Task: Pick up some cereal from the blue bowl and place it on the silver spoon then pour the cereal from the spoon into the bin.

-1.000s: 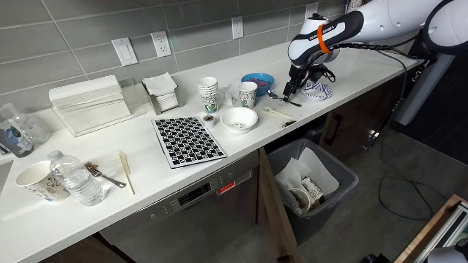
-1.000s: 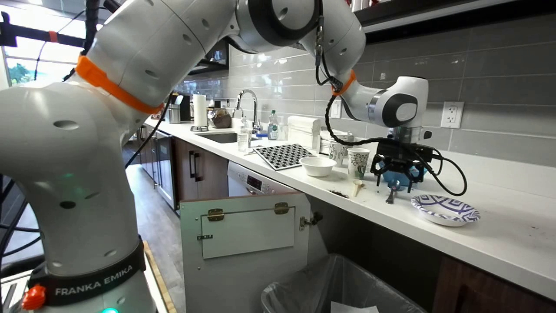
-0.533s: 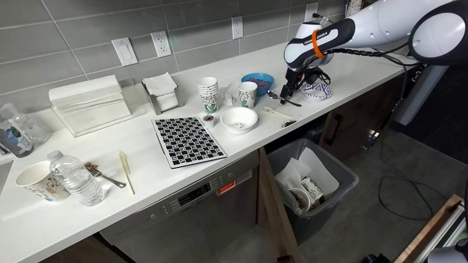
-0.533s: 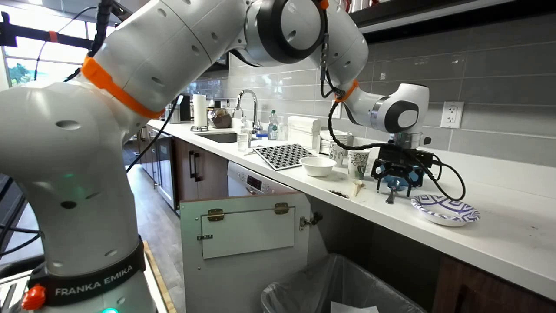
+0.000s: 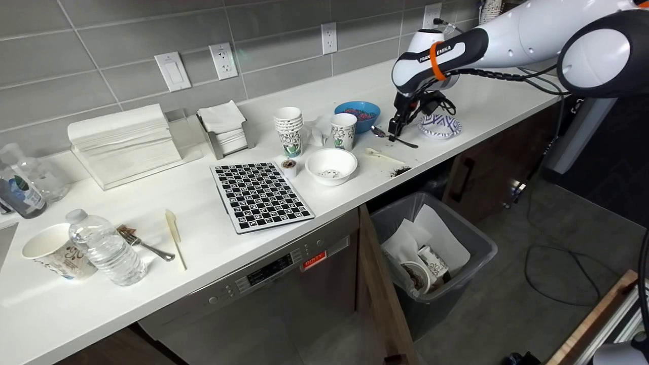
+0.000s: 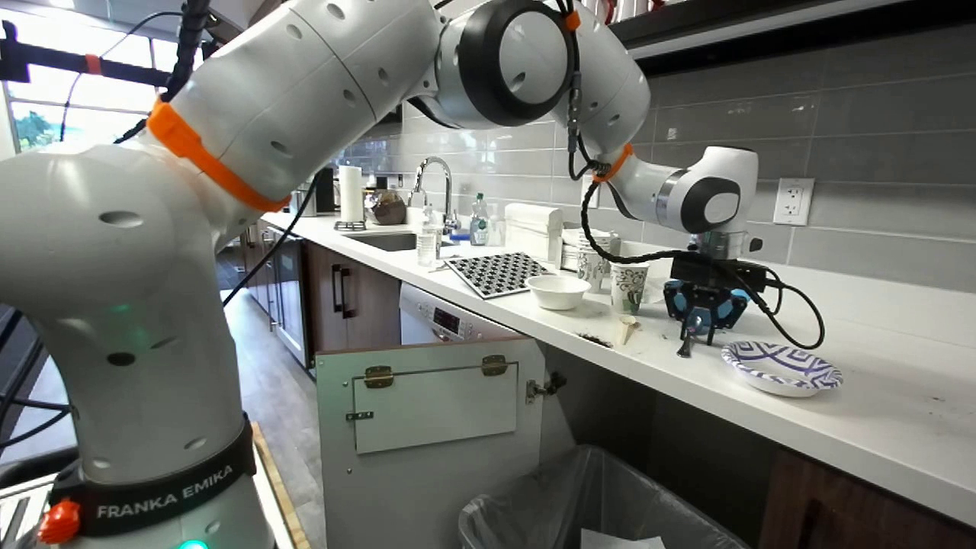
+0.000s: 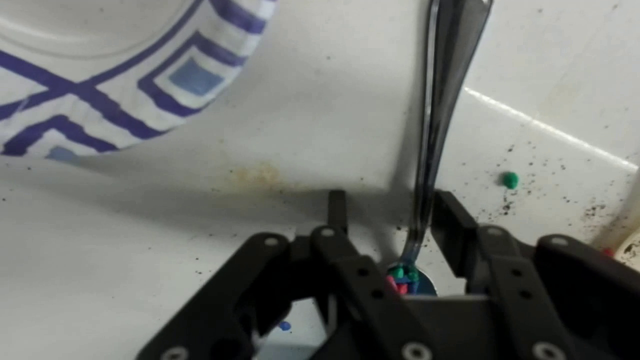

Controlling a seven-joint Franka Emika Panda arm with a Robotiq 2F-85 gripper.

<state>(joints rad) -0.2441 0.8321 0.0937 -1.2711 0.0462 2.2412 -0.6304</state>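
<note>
The silver spoon lies on the counter with several red, green and blue cereal pieces in its bowl, which my gripper partly hides in the wrist view. My gripper is low around the neck of the handle, its jaws part-way apart. The handle runs close along the right finger, while a clear gap separates it from the left finger. Just behind the spoon in an exterior view is the blue bowl of cereal. On the floor below the counter stands the grey, lined bin, holding paper and cups.
A purple-patterned bowl sits close beside my gripper. On the opposite side are a paper cup, a wooden spoon and a white bowl. An open cabinet door stands beside the bin.
My gripper has lowered and shifted slightly toward the spoon's bowl end. Its fingers have drawn closer together around the handle. The spoon and bowls stay in place.
</note>
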